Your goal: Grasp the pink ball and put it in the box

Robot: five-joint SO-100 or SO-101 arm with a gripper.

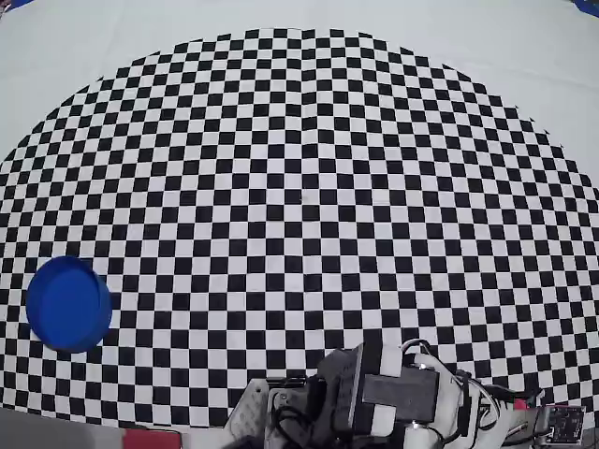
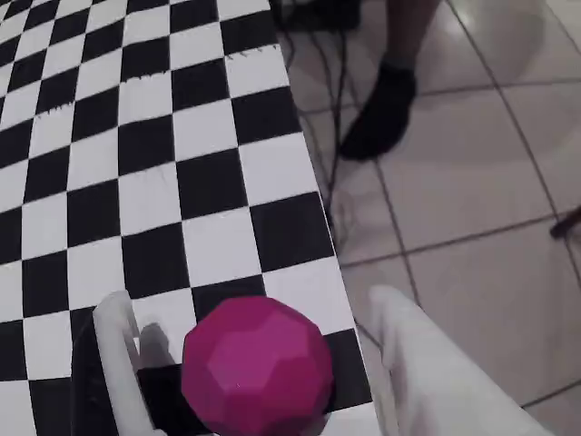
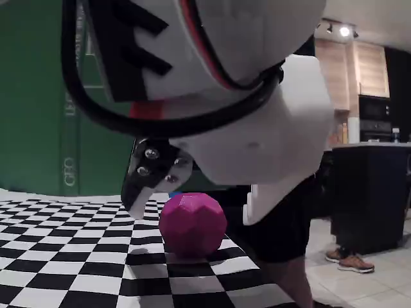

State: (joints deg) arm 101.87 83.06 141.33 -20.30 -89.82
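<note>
Pink ball [image 2: 257, 368] is seen at the wrist view's bottom, close to the checkered surface [image 2: 136, 163] edge, between the parted gripper [image 2: 250, 363] fingers; a nudge risks rolling it off.

Checkered mat [image 1: 299, 187] on white table [image 1: 524, 56]; tiled floor [image 2: 472, 182], black-socked foot [image 2: 381, 113] beside.

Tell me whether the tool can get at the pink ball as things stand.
Probably yes: the tool is open, its fingers either side of the pink ball on the checkered mat; nothing blocks it.
</note>
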